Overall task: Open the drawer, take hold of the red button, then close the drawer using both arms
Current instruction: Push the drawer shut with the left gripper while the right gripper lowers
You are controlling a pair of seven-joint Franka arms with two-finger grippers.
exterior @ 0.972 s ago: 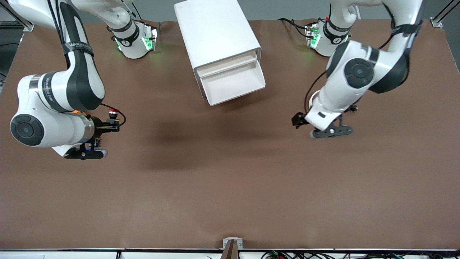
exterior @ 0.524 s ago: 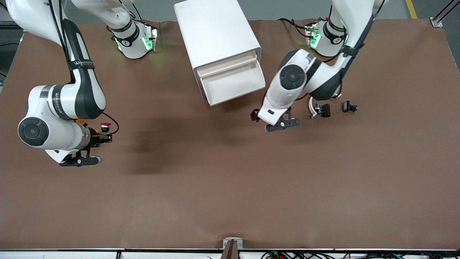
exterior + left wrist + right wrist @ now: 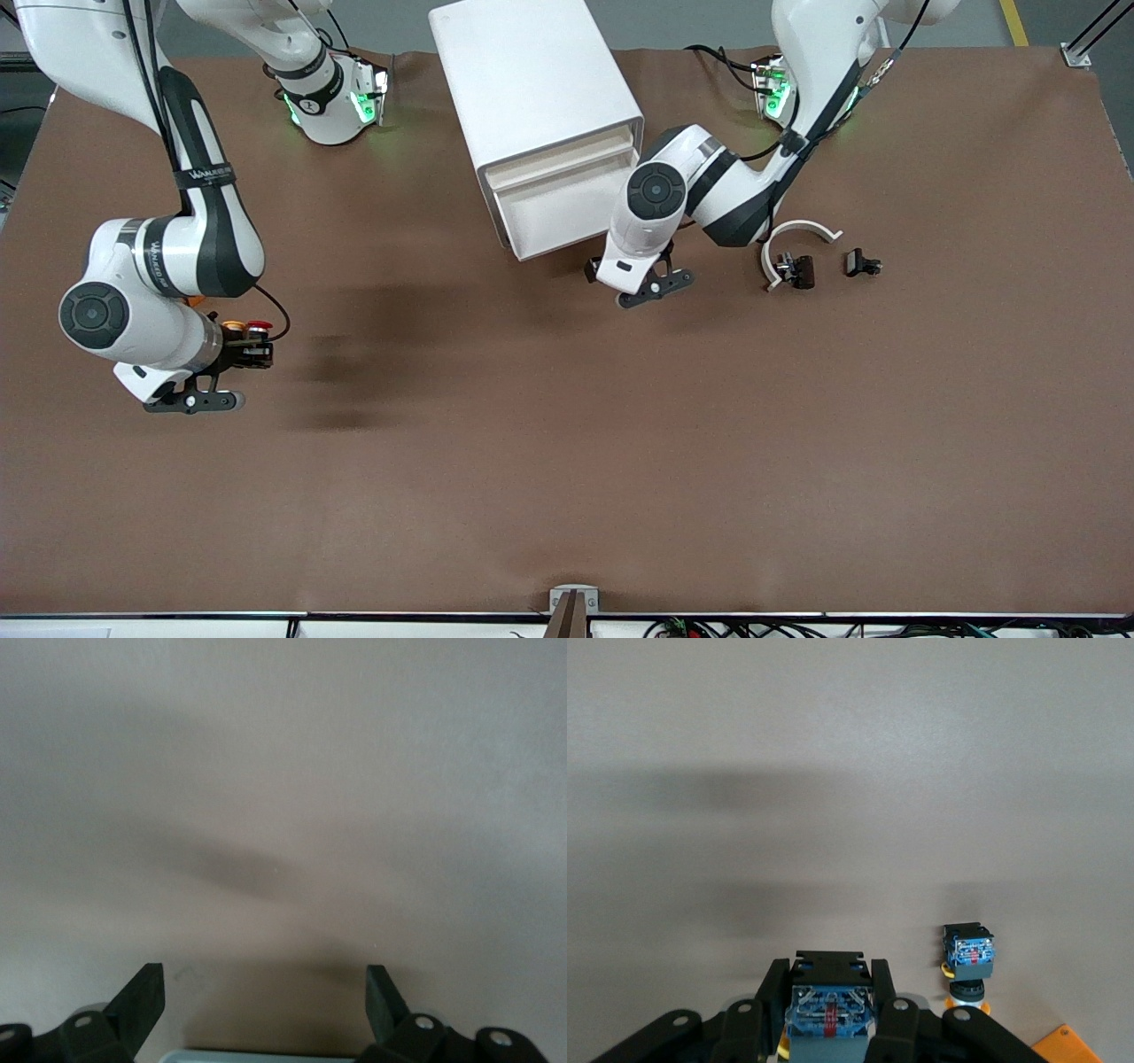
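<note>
Brown bench (image 3: 567, 461): we see our right claw (image 3: 831, 1023) clamped on the button (image 3: 829, 1014), while our empty, spread left claw (image 3: 264, 1005) has swung to the open drawer (image 3: 567, 208), ready to close it.

Both arms shifted since earlier.
Left gripper (image 3: 631, 282) now at the open drawer (image 3: 574, 206) front, uncovering white ring (image 3: 797, 237); right gripper (image 3: 252, 347), clamping button (image 3: 258, 327), drawn farther from drawer.
</note>
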